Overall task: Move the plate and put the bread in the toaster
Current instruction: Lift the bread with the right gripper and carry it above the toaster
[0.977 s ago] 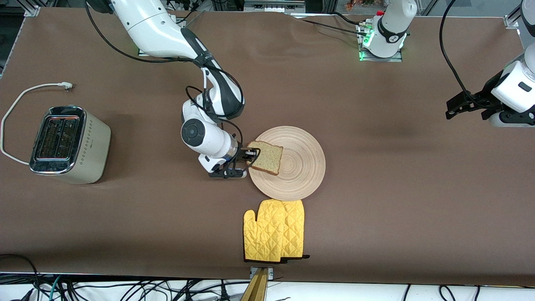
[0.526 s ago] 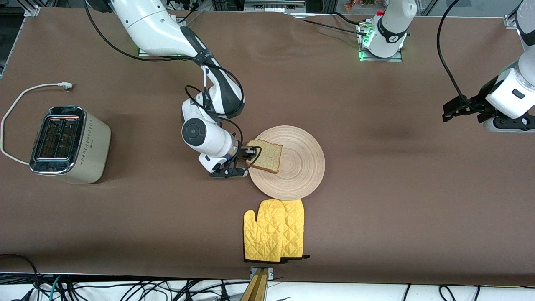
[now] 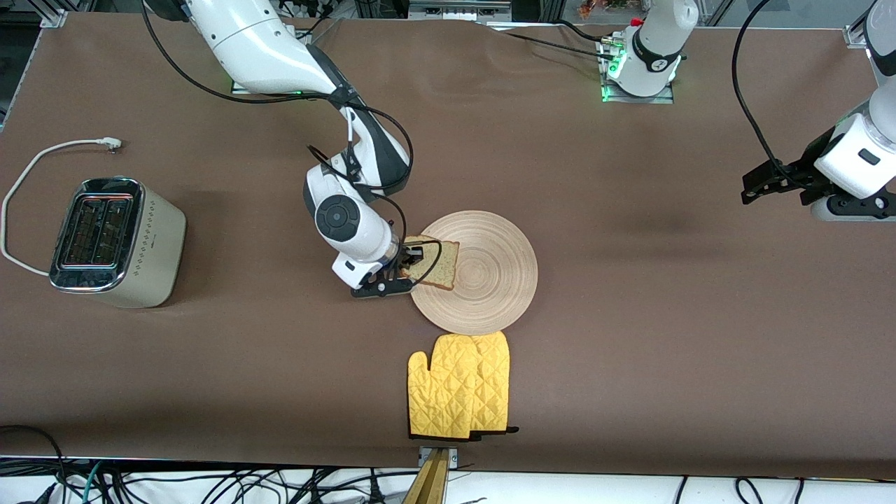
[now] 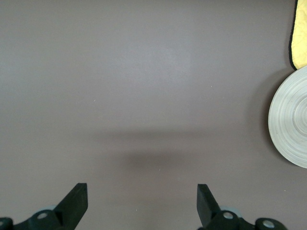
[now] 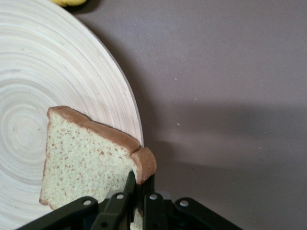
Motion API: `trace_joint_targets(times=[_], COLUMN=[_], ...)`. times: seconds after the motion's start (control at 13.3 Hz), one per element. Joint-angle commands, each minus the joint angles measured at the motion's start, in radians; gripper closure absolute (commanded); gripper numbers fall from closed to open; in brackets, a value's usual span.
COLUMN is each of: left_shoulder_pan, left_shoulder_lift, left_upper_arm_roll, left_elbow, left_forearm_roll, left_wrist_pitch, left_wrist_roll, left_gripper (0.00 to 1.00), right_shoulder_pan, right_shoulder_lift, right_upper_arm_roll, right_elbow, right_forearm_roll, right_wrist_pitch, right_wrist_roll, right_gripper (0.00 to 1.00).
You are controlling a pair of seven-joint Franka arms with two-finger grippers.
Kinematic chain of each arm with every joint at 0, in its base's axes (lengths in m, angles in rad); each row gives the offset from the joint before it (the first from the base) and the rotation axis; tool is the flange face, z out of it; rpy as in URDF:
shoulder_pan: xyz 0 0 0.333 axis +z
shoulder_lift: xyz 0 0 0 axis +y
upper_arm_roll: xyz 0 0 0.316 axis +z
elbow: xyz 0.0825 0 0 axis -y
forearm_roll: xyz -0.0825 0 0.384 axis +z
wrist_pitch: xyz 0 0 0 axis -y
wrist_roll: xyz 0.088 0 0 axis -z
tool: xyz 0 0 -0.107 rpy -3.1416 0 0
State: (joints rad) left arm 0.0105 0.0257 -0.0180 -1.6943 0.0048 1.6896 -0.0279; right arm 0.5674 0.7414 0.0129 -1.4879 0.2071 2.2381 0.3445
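Note:
The round light-wood plate (image 3: 483,276) lies mid-table; it also shows in the right wrist view (image 5: 48,86) and at the edge of the left wrist view (image 4: 292,124). My right gripper (image 3: 413,260) is shut on the crust edge of the bread slice (image 3: 439,264), held tilted just above the plate's rim toward the right arm's end. In the right wrist view the bread (image 5: 86,163) sits pinched between the fingers (image 5: 128,184). The cream toaster (image 3: 115,241) stands at the right arm's end of the table, slots up. My left gripper (image 3: 759,183) is open and empty, waiting over bare table at the left arm's end.
Yellow quilted oven mitts (image 3: 458,385) lie nearer the front camera than the plate, just touching its rim. The toaster's white cord (image 3: 42,157) loops on the table beside it. Brown cloth covers the table.
My right gripper has drawn the bread toward the right arm's end. The plate has slid slightly the same way. The left arm shifted a little earlier, then stayed still.

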Motion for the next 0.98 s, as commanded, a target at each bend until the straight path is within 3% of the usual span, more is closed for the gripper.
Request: trace_joint_targets(times=[0.0,0.08,0.45,0.68,0.9], left_shoulder_pan=[-0.004,-0.004,-0.004,-0.004,-0.004], left_shoulder_lift=[0.003,0.003,0.003,0.003,0.003], left_upper_arm_roll=[0.007,0.007,0.007,0.007,0.007], left_elbow=[0.019,0.019,0.019,0.019,0.019], left_forearm_roll=[-0.023,-0.023,-0.023,-0.023,-0.023], left_wrist_pitch=[-0.008,-0.008,-0.008,-0.008,-0.008], left_wrist_roll=[-0.006,-0.006,-0.006,-0.006,-0.006], left_gripper=[0.0,0.0,0.0,0.0,0.0], right_shoulder_pan=[-0.015,-0.029,-0.072,-0.07,-0.07], right_shoulder_lift=[-0.054,-0.085,-0.131,-0.163,-0.209], right_upper_arm_roll=[-0.016,-0.04,-0.164,-0.318,-0.469], right_elbow=[0.001,0.008,0.256,0.325,0.324], right_forearm_roll=[-0.028,-0.026,-0.028,-0.07,-0.205], right_wrist_pitch=[-0.13,-0.193,-0.63,-0.802,-0.885], right_wrist_roll=[-0.019,-0.047,-0.146,-0.284,-0.45], right_gripper=[1.0,1.0,1.0,1.0,1.0])
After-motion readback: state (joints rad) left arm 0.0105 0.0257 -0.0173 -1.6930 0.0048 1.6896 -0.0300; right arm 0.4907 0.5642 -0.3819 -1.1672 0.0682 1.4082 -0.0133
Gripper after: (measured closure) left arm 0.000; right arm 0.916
